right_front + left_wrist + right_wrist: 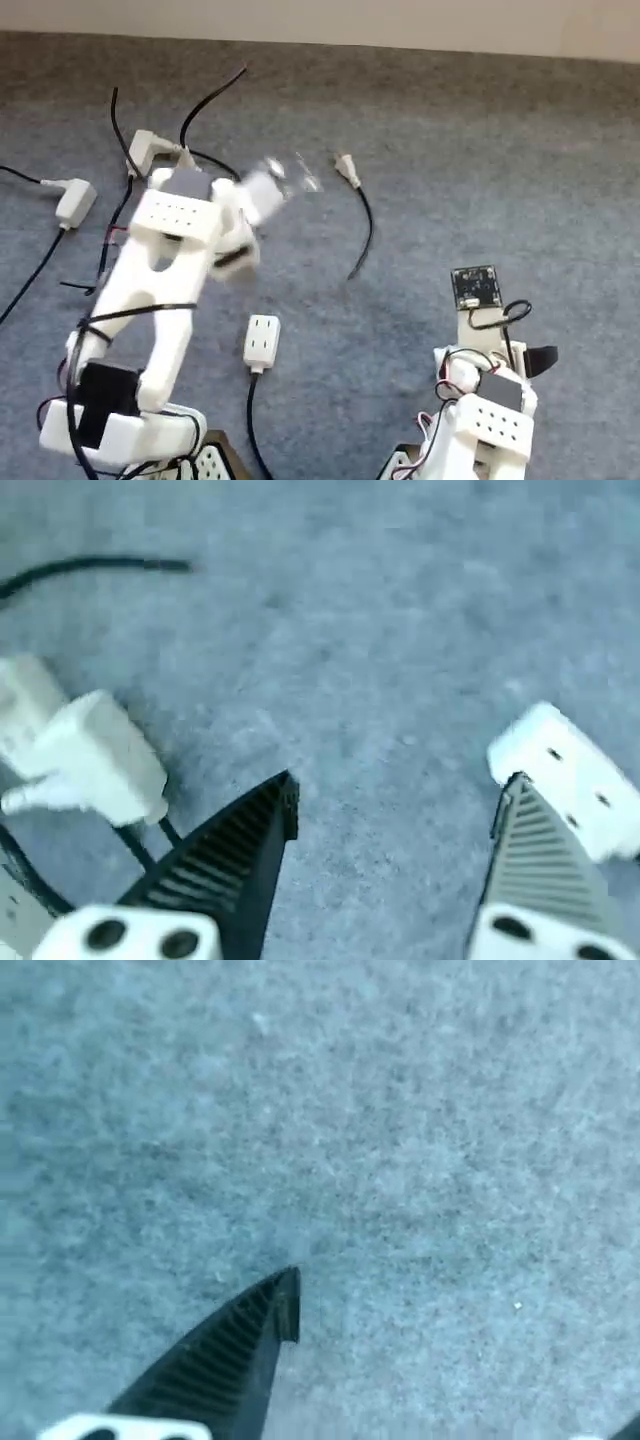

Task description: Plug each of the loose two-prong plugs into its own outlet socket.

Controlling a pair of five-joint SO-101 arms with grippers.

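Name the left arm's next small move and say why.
Probably shift the left gripper sideways toward the white plug until the plug sits between its fingers. The gripper is open over bare carpet, and the plug lies outside one finger, so closing here would likely grasp nothing.
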